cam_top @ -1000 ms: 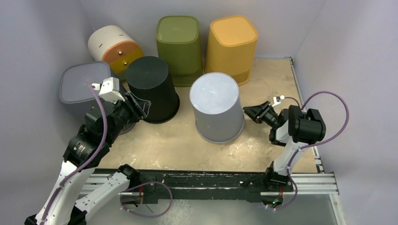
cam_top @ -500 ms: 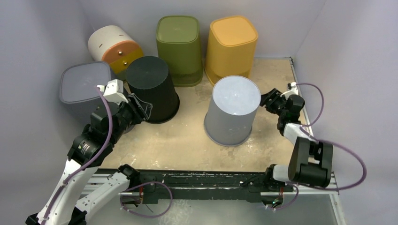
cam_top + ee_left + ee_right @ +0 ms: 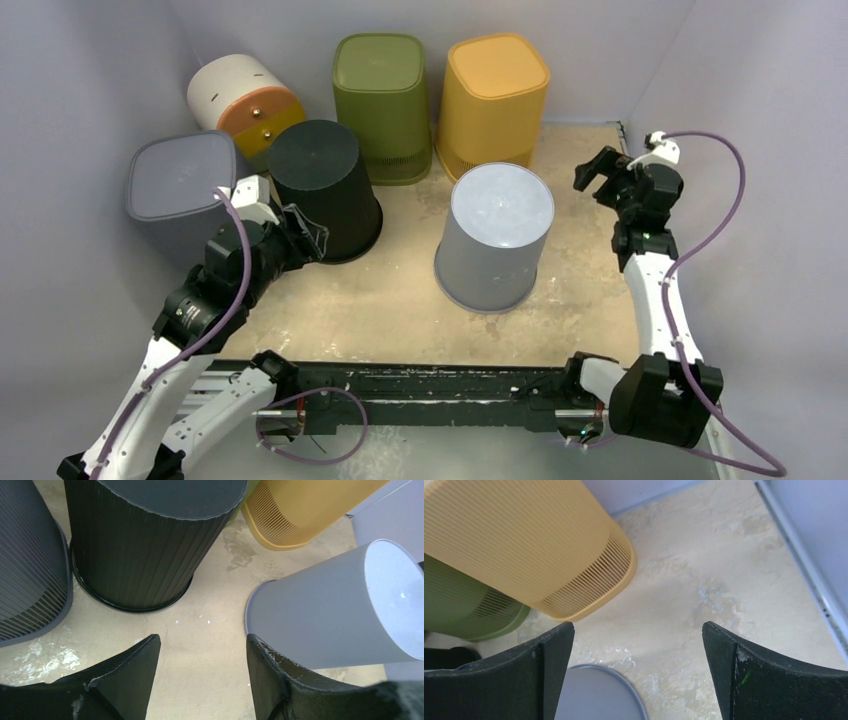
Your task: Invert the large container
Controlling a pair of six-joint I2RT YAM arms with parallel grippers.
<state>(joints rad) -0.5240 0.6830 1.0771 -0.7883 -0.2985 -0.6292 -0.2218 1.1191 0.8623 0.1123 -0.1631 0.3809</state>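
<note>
The large container is a light grey round bin standing mid-table with its closed end up and its wider rim on the table. It also shows at the right of the left wrist view as the grey bin, and its bottom edge sits low in the right wrist view. My right gripper hangs open behind and to the right of it, apart from it, nothing between its fingers. My left gripper is open by the black bin, empty.
A black round bin and a dark grey bin stand at the left. A white and orange container, a green bin and a yellow bin line the back wall. Walls close in on both sides.
The grey container shifted right and stands free. My right gripper left its side, rose toward the back right and opened wide. The left gripper opened a little.
</note>
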